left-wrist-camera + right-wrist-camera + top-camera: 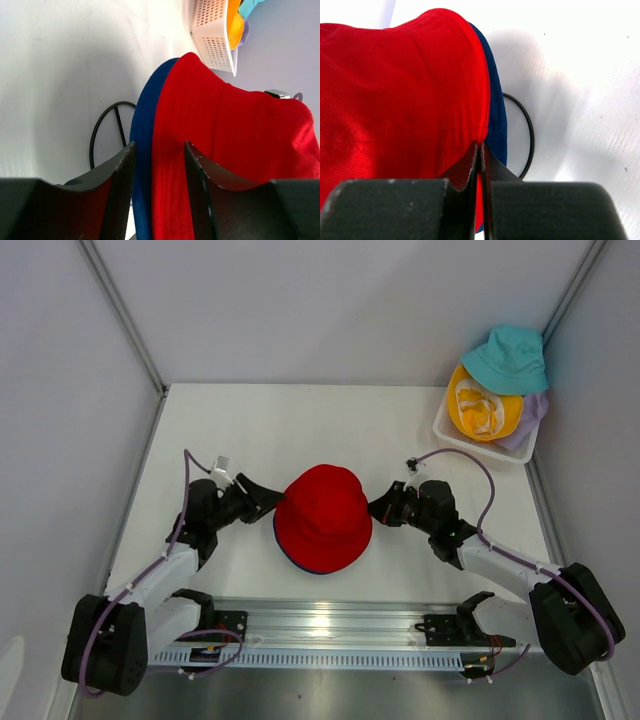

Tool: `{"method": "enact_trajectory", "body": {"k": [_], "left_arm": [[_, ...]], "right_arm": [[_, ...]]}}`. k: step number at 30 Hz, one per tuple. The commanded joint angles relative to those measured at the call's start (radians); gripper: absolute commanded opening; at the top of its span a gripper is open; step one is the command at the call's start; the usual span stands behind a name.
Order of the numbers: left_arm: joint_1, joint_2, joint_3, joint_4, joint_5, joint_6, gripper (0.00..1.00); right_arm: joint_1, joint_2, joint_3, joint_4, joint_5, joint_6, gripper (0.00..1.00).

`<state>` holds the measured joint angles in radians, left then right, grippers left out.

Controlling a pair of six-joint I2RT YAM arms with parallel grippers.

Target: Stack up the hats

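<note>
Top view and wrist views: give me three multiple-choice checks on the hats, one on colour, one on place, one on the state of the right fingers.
1. Which colour is the uppermost hat in the basket?
A teal
B red
C black

2. Where does the red hat sit?
A in the basket
B on the blue hat
C alone against the left wall

3. How do the right fingers stand?
A wide apart in the air
B shut on the red hat's brim
C clamped on the basket

Answers:
1 A: the teal hat tops the pile there.
2 B: a blue brim peeks out from under the red one.
3 B: the right wrist view shows them pressed together with red cloth pinched between.
</note>
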<state>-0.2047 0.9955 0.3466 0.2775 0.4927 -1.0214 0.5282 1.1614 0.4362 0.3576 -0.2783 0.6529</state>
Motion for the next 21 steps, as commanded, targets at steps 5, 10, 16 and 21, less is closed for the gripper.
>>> {"method": "enact_trajectory", "body": {"k": [5,10,16,21], "left_arm": [[-0.013,0.015,-0.011,0.106,0.009,-0.022,0.34],[-0.013,0.006,-0.014,0.114,0.012,-0.020,0.31],[-0.013,0.020,-0.021,0.152,0.063,-0.046,0.34],[-0.013,0.008,-0.057,0.210,0.095,-0.127,0.37]], "right_arm": [[-0.004,0.015,0.035,0.037,-0.002,-0.022,0.00],[0.000,0.014,0.033,0.043,0.001,-0.018,0.00],[-0.004,0.007,0.035,0.037,0.002,-0.021,0.00],[-0.004,0.004,0.035,0.041,0.010,-0.018,0.00]]}}
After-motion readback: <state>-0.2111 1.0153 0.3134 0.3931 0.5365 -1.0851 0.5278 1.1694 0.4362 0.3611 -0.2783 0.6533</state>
